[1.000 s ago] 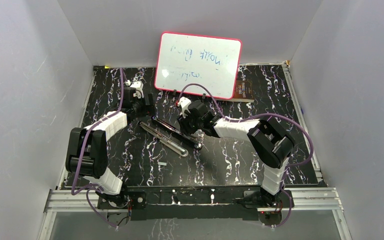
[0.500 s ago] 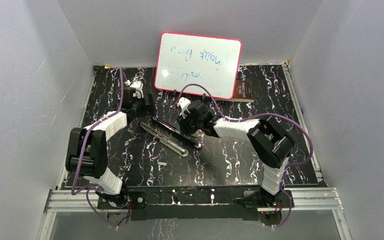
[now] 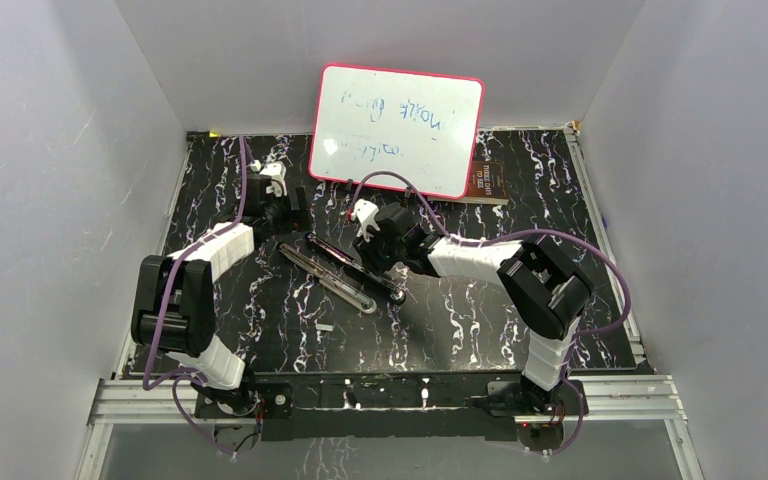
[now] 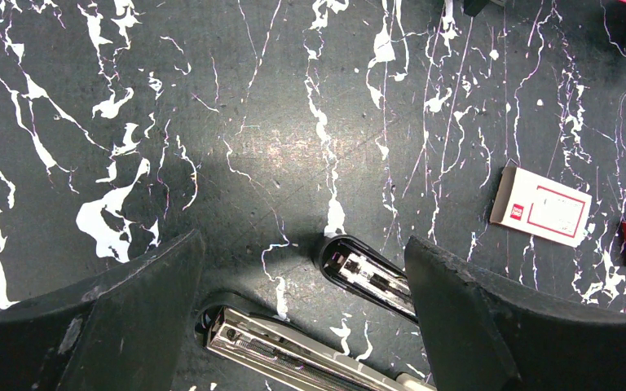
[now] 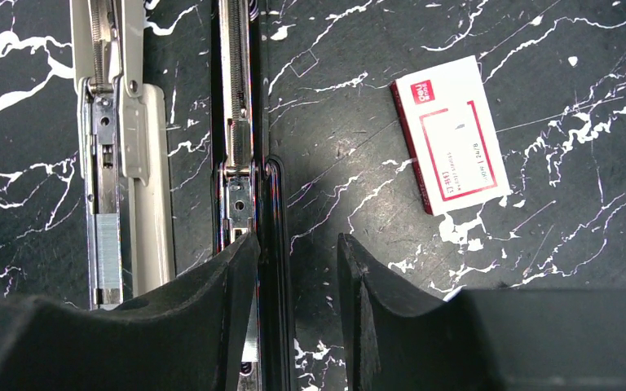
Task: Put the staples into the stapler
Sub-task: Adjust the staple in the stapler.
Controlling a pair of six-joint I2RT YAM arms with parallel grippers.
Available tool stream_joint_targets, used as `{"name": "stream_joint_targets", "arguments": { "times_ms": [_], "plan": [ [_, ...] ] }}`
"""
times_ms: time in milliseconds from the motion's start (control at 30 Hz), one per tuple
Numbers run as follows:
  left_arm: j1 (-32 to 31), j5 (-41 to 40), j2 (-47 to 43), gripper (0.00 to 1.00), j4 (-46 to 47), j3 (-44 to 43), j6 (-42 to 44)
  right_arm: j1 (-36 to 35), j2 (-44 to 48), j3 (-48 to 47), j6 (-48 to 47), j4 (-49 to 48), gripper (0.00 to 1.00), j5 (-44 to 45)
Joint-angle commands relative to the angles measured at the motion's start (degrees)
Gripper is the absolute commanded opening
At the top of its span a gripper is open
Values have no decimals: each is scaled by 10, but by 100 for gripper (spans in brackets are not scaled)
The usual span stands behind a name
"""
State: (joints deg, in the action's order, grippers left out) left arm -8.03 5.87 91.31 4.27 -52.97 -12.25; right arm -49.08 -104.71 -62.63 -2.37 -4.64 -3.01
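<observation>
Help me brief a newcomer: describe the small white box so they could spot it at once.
On the black marbled table, find the two long staplers, one black and one beige-grey, lying opened flat. Beside them, apart on bare tabletop, lies the small white box. It is flat and rectangular, with a red-outlined label and a red side, unlike those metal-railed staplers.

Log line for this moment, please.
staplers: both opened flat on table | left end effector: open above stapler ends | right end effector: partly open at black stapler | white box: lying apart

Pale grey walls (image 3: 60, 150), black white-veined tabletop (image 3: 460, 330)
</observation>
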Motion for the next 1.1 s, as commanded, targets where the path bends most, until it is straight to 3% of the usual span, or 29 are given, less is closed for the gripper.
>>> {"name": "stream_joint_targets", "arguments": {
  "times_ms": [0, 500, 1067],
  "plan": [
    [3, 8, -24, 92, 6, 4, -1, -11, 9, 26, -34, 74, 49, -6],
    [3, 10, -24, 92, 6, 5, -3, -12, 36, 13, 15, -46, 51, 29],
    [3, 10, -24, 92, 7, 5, -2, -12, 27, 20, 12, -30, 51, 7]
  ]
}}
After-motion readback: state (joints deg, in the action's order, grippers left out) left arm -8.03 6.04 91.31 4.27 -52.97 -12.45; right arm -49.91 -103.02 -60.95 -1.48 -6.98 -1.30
